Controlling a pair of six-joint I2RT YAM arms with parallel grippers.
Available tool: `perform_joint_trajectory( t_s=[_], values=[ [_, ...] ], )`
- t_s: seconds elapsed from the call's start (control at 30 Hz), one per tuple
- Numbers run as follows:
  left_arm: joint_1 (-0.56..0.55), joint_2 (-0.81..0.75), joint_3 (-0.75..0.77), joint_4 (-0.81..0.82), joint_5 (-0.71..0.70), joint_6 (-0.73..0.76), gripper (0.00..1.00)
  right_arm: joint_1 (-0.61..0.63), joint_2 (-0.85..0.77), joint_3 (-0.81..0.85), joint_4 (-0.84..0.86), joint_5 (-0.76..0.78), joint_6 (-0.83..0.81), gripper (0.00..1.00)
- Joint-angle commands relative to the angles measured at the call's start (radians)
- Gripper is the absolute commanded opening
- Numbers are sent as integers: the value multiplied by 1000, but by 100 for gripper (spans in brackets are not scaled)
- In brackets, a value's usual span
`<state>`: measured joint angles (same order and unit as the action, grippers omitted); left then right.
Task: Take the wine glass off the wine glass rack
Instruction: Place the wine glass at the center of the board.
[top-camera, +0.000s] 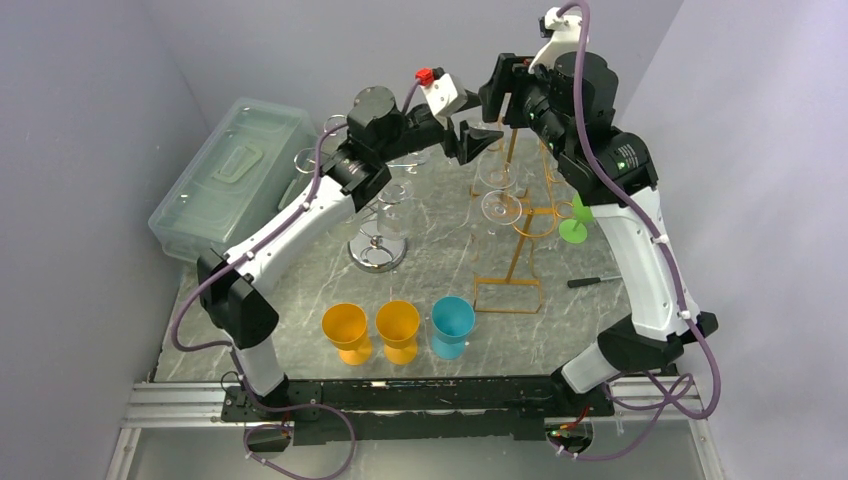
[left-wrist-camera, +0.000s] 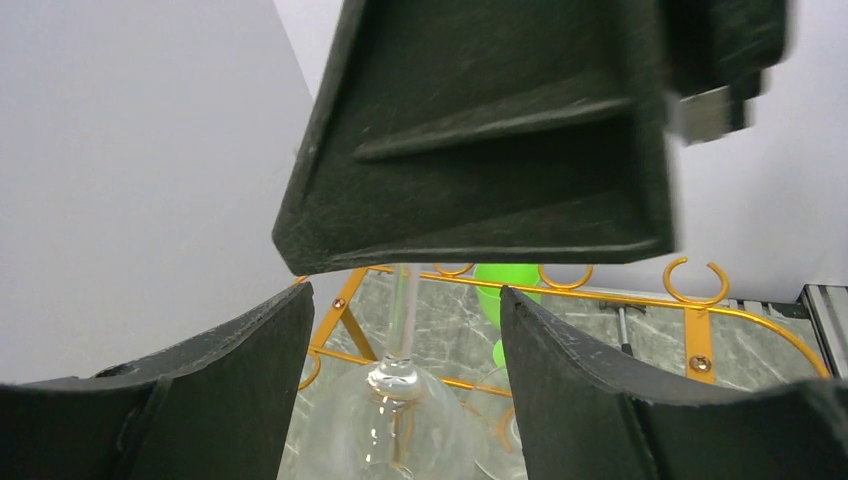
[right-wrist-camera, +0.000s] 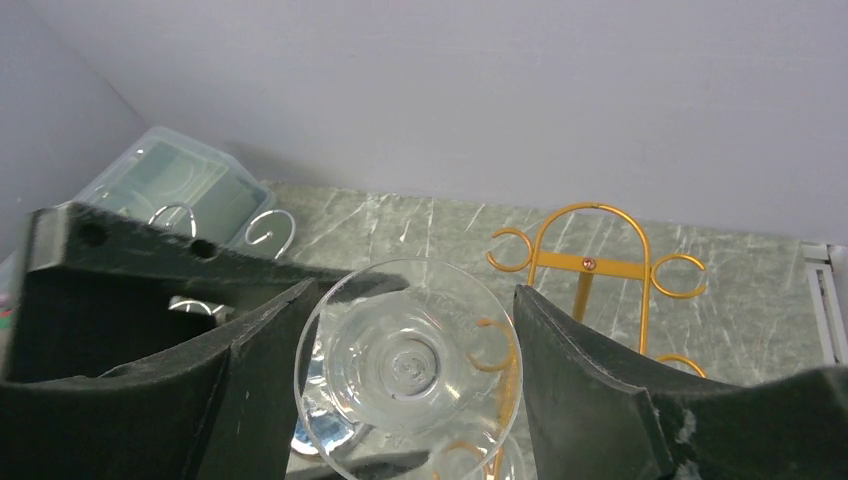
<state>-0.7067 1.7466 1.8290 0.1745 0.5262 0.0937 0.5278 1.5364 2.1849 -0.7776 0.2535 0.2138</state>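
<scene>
A clear wine glass (top-camera: 497, 175) is held upside down by my right gripper above the gold wire rack (top-camera: 520, 215) at the back middle of the table. My left gripper (top-camera: 482, 140) is open, with the glass's stem (left-wrist-camera: 403, 310) between its fingers (left-wrist-camera: 220, 390) and a gap on each side. My right gripper (top-camera: 505, 95) is above the rack, pointing sideways. Its jaws grip the glass's round foot (right-wrist-camera: 410, 365); the foot's rim touches both fingers (right-wrist-camera: 590, 390). The rack also shows in the left wrist view (left-wrist-camera: 690, 330) and the right wrist view (right-wrist-camera: 585, 262).
A second clear glass (top-camera: 503, 207) hangs lower on the gold rack. A silver stand (top-camera: 378, 240) holds more glasses on the left. A clear lidded box (top-camera: 235, 175) is at back left. Two orange cups (top-camera: 347, 330), a blue cup (top-camera: 452, 325), a green cup (top-camera: 575, 225) and a screwdriver (top-camera: 595, 282) stand around.
</scene>
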Motion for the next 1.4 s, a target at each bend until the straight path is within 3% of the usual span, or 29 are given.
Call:
perform_joint_trajectory(
  t_s=[0.0,0.13,0.57,0.73,0.8,0.87,0.93,1.07,1.37],
  values=[
    [-5,23,60,38,-10,15,72,12,-61,-13,98,-10,24,46],
    [-9,43,94,41,-7,2,67,17,-82,-30,101,-8,27,46],
    [-51,89,174,10,-9,-5,36,21,-132,-66,133,-32,45,46],
    [-59,82,187,3,-8,-23,16,21,-160,-94,162,-39,53,46],
    [-64,79,196,1,-9,-33,4,21,-175,-114,179,-47,60,48],
    [-67,75,206,-1,-9,-49,0,21,-193,-134,200,-56,67,52],
    [-71,67,208,-1,-16,-65,0,21,-215,-166,227,-61,68,63],
    [-79,33,190,10,-57,-117,0,21,-289,-268,335,-66,81,98],
    [-89,-52,168,-3,-228,-274,0,21,-452,-470,527,-93,102,100]
  ],
)
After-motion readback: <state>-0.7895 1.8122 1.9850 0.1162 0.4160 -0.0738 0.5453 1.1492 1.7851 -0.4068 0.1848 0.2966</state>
